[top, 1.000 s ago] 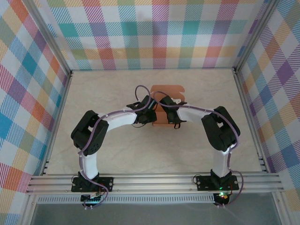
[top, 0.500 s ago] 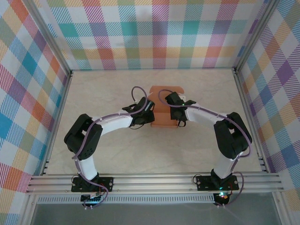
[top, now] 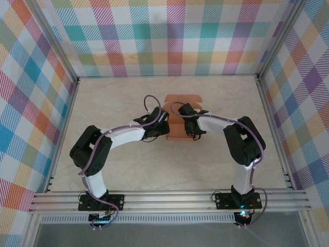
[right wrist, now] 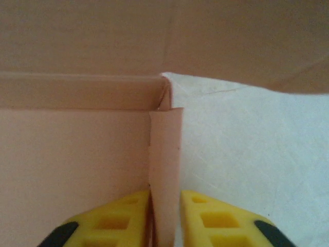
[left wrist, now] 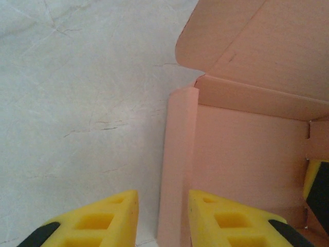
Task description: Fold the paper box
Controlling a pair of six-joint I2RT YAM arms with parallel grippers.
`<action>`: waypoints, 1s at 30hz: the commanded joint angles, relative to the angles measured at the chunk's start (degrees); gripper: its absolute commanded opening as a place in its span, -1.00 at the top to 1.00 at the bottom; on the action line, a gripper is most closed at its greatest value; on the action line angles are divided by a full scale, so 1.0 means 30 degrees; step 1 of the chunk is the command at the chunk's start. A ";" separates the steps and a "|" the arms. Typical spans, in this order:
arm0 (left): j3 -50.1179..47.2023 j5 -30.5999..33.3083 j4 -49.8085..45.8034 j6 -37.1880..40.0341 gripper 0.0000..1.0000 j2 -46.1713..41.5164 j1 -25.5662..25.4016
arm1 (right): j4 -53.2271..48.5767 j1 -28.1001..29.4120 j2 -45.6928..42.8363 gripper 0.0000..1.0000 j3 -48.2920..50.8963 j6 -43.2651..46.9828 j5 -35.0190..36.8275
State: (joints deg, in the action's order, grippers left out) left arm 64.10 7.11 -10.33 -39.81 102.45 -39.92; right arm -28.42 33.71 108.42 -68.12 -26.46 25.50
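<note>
Right end effector [right wrist: 164,195]: closed onto right side wall of paper box [top: 183,99], wall pinched between both pads.
Left end effector [left wrist: 163,198]: held part open, left side wall straddled, gap seen at outer finger.
Paper box: laid mid-counter between both end effectors, side walls raised, lid flap open at far side.
Counter [top: 118,98]: pale marbled surface.

Seen from above, the black wrist ends [top: 156,123] of both arms hide parts of the left and right sides of the salmon-orange thin card box [top: 182,98]. In the left wrist view the box runs off the top and right edges, and the bottom edge cuts the left gripper [left wrist: 163,206]. In the right wrist view the bottom edge likewise cuts the right gripper [right wrist: 164,206], and the box leaves by the top and left edges.
</note>
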 commanded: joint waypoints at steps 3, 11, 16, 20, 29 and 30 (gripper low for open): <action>-0.0353 0.0496 0.0001 -0.0120 0.37 -0.1030 0.0168 | -0.0986 -0.0062 0.0073 0.83 -0.0615 -0.0293 0.0464; -0.1441 0.1728 0.0219 0.0330 0.27 -0.2562 0.0154 | 0.0325 -0.0078 -0.2329 0.00 0.0662 0.0064 -0.0312; -0.2502 0.2935 0.0221 0.1001 0.18 -0.4231 0.0182 | 0.2193 -0.0127 -0.4934 -0.44 0.2325 0.1333 -0.1129; -0.3116 0.3203 0.0666 0.2008 0.08 -0.5375 0.0398 | 0.3448 -0.0531 -0.7084 -0.51 0.3113 0.3404 -0.3151; -0.2205 -0.3430 0.2944 0.6421 -0.24 -0.5936 0.3116 | 0.2403 -0.3894 -0.7998 -0.49 0.1565 1.0119 -1.3039; -0.2019 -0.4065 0.3103 0.6950 -0.26 -0.5924 0.3342 | 0.1914 -0.4138 -0.7899 -0.49 0.1176 1.0526 -1.3466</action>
State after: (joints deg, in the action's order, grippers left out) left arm 55.27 4.38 -4.29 -25.85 84.88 -31.88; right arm -20.18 23.29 84.42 -60.84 -3.90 -2.07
